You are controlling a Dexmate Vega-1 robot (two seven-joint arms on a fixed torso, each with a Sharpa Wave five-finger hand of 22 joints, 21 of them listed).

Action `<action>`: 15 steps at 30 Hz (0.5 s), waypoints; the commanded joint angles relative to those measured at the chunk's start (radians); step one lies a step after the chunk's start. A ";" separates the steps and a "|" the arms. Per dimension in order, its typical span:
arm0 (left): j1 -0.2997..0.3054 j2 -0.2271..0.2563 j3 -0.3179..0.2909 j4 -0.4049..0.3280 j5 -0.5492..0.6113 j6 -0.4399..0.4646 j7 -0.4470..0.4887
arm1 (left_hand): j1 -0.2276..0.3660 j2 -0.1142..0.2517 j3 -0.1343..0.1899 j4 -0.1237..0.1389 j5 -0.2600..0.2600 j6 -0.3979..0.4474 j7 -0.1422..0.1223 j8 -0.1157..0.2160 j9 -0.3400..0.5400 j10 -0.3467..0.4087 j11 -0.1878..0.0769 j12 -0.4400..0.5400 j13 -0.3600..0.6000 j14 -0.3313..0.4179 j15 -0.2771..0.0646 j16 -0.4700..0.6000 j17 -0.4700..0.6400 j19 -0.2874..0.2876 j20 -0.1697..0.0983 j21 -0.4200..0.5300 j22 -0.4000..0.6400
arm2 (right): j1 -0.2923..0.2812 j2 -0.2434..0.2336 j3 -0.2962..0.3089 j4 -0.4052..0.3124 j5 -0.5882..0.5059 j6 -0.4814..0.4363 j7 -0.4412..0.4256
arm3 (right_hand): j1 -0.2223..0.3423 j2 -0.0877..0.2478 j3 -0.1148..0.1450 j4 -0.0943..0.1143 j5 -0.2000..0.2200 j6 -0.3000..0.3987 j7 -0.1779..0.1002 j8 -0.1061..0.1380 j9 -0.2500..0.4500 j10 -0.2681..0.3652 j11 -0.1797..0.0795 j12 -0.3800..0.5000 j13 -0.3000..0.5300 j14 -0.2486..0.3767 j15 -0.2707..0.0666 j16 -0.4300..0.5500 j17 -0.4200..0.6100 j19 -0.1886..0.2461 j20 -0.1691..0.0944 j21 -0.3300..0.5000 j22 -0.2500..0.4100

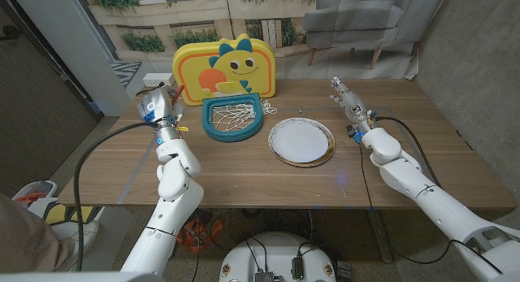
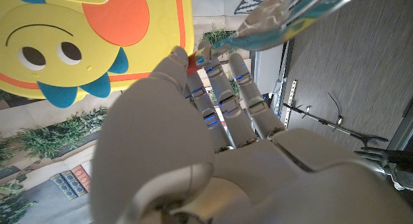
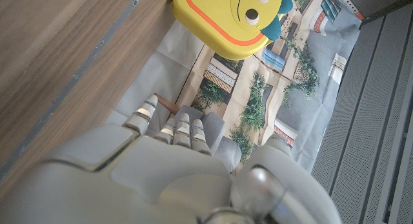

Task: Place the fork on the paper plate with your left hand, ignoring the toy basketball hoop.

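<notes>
My left hand (image 1: pixel 160 104) is raised over the table's far left, beside the toy hoop. In the left wrist view the thumb and fingers (image 2: pixel 213 88) pinch the fork (image 2: pixel 290 14), a light piece with a teal pattern that sticks out past the fingertips. The paper plate (image 1: pixel 301 141), white with a gold rim, lies bare in the middle of the table, well to the right of this hand. My right hand (image 1: pixel 347 97) is at the far right of the table with its fingers stretched out straight (image 3: pixel 174 130) and nothing in them.
The toy basketball hoop has a teal ring with a white net (image 1: pixel 234 119) and a yellow dinosaur backboard (image 1: pixel 227 65); it stands between my left hand and the plate. A black cable (image 1: pixel 106 144) trails off the left arm. Bare wood lies along the table's front (image 1: pixel 268 188).
</notes>
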 commanded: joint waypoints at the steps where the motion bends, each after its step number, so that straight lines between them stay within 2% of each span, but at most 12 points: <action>1: -0.007 0.004 0.018 0.010 0.004 -0.044 -0.006 | 0.007 0.002 -0.003 -0.002 0.002 0.011 0.000 -0.001 0.002 0.025 -0.016 -0.003 0.002 0.012 -0.088 -0.003 0.005 -0.003 -0.067 0.011 -0.001 | -0.009 -0.007 0.005 -0.012 0.003 0.002 -0.003 | 0.002 0.008 0.000 -0.010 -0.004 0.007 0.000 0.004 0.005 0.006 0.000 0.002 0.003 0.005 0.002 0.004 0.001 0.008 -0.001 0.003 0.004; 15: -0.018 0.019 0.048 0.029 0.001 -0.093 -0.023 | 0.007 0.003 -0.003 -0.001 0.003 0.013 -0.002 -0.003 0.001 0.027 -0.014 -0.006 0.003 0.015 -0.088 -0.004 0.005 -0.008 -0.067 0.025 -0.004 | -0.016 -0.006 0.005 -0.014 0.006 0.000 -0.004 | 0.002 0.009 0.001 -0.010 -0.004 0.008 0.001 0.003 0.005 0.006 -0.001 0.002 0.002 0.005 0.002 0.004 0.001 0.008 -0.002 0.003 0.004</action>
